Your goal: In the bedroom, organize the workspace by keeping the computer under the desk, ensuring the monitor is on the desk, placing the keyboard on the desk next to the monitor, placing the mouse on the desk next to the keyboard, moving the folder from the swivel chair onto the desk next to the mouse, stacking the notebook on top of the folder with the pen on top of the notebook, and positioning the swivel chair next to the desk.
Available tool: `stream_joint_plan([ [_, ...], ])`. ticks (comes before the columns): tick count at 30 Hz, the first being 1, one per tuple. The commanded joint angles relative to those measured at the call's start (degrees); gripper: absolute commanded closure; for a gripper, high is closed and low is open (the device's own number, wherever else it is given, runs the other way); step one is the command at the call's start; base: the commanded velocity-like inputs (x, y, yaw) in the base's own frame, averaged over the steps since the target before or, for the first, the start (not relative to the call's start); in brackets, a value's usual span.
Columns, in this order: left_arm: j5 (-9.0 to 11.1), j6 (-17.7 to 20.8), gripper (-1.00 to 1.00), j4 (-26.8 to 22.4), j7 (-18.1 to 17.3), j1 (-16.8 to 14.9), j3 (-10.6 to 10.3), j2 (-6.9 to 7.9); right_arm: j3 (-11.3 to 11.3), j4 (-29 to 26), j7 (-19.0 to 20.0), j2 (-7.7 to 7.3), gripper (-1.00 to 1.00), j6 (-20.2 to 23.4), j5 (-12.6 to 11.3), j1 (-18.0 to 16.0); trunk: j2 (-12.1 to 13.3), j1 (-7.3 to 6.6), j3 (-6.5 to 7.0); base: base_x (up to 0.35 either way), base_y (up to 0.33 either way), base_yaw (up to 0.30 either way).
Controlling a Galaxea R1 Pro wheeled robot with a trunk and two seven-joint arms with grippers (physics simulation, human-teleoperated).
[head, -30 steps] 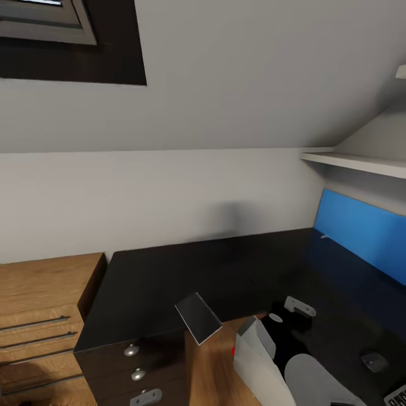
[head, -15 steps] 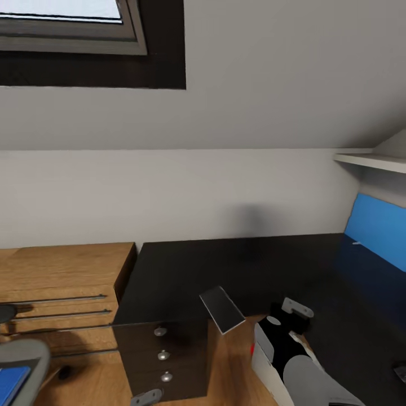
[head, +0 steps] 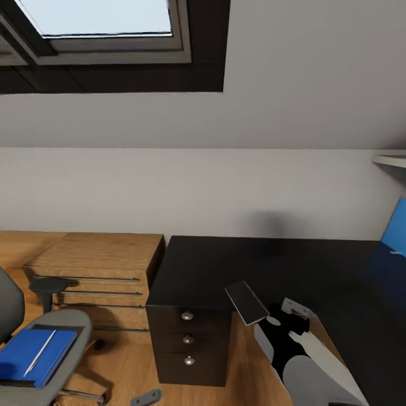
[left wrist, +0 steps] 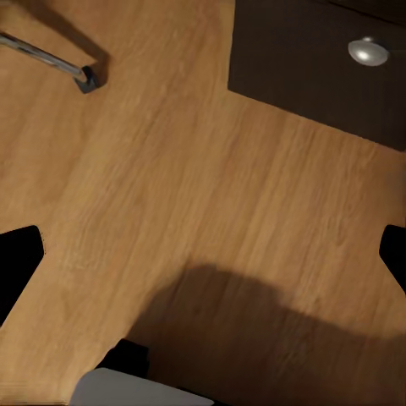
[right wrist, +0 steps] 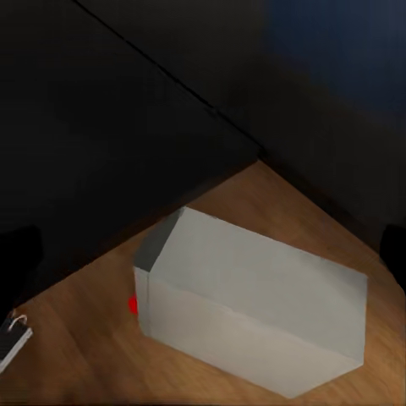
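Note:
The swivel chair [head: 70, 330] stands at the lower left of the head view, left of the desk [head: 254, 259]. The blue folder [head: 20, 352] lies on its seat with the pen [head: 40, 353] across it. A dark flat rectangle with a pale edge, likely the notebook [head: 246, 303], sits tilted at the desk's front edge. The computer [right wrist: 254, 313] rests on the floor beside the desk top. My left gripper [left wrist: 203, 254] hangs open over bare floor. My right gripper [right wrist: 203, 245] is open above the computer. Monitor, keyboard and mouse are out of view.
A black drawer unit [head: 189, 349] with silver knobs closes the desk's left end. A light-wood chest [head: 96, 259] stands between it and the chair. A blue wall panel [head: 397, 225] and a shelf [head: 389, 160] are at the right. A skylight [head: 96, 17] is overhead.
The camera has swung left: the desk slid right in the picture, and the chair with folder and pen came into view. The mouse dropped out at the right. Arms look unchanged.

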Motion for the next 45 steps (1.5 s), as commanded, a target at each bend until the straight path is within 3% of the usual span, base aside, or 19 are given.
stream_joint_plan([
  [1, 0.32, -0.07, -1.0, -0.09, 0.39, -0.11, -0.39, 0.07, -0.08, -0.03, 0.02, 0.02, -1.0, -0.56, -0.5, -0.03, -0.05, 0.0, -0.07, -0.011, 0.002, 0.278],
  [17, 0.32, -0.07, -1.0, -0.09, 0.4, -0.11, -0.39, 0.08, 1.91, 1.14, -0.02, 0.33, -1.0, -0.77, -0.5, -0.03, -0.05, 0.0, -0.07, -0.001, 0.0, 0.26],
  [45, 0.32, -0.07, -1.0, -0.09, 0.38, -0.11, -0.39, 0.08, 2.38, 1.04, 0.26, 0.46, -1.0, -2.1, -0.57, -0.03, -0.05, 0.0, -0.07, 0.0, 0.0, 0.013],
])
